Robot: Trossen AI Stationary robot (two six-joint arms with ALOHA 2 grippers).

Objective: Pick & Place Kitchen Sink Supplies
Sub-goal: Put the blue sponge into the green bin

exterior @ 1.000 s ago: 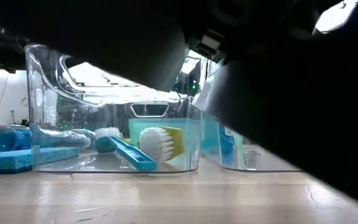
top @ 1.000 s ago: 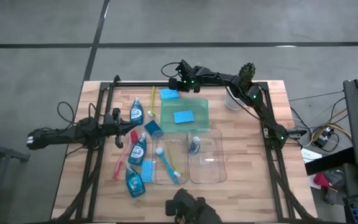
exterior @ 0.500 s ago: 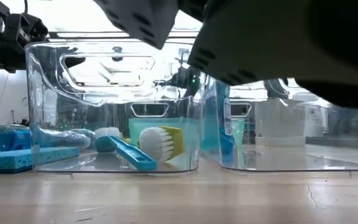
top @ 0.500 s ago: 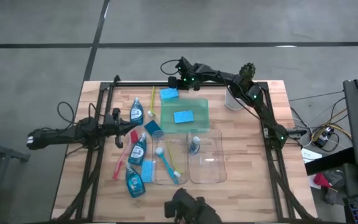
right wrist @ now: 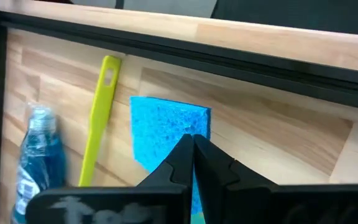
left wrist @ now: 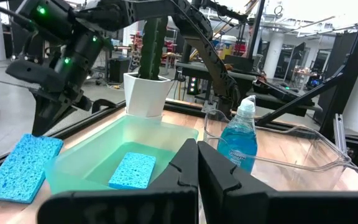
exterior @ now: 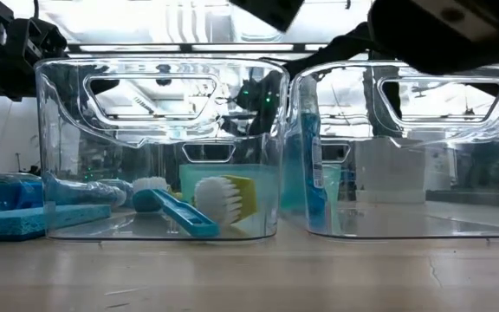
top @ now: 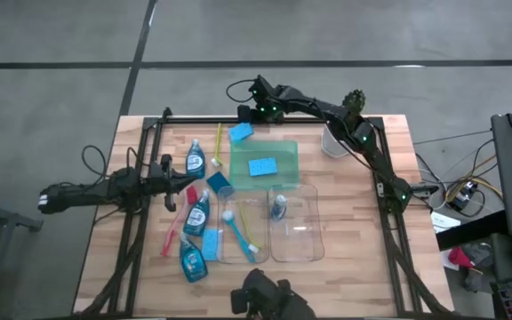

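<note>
The sponge (top: pixel 241 133) was tilted, one edge lifted off the table, beside the green tray (top: pixel 287 153), at the far edge, next to a yellow brush (right wrist: pixel 98 115). The right gripper (top: pixel 246 108) held up that edge, fingers pressed together. The left gripper (top: pixel 185 184) waited shut near the bottles. The sponge looked light and soft, likely to squash; pinching across its short sides seemed best.

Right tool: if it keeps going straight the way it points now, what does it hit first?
Most likely the blue sponge tilted up just outside the green tray. The right tool is shut and its tips line up with that sponge in its wrist view, holding up one edge.
</note>
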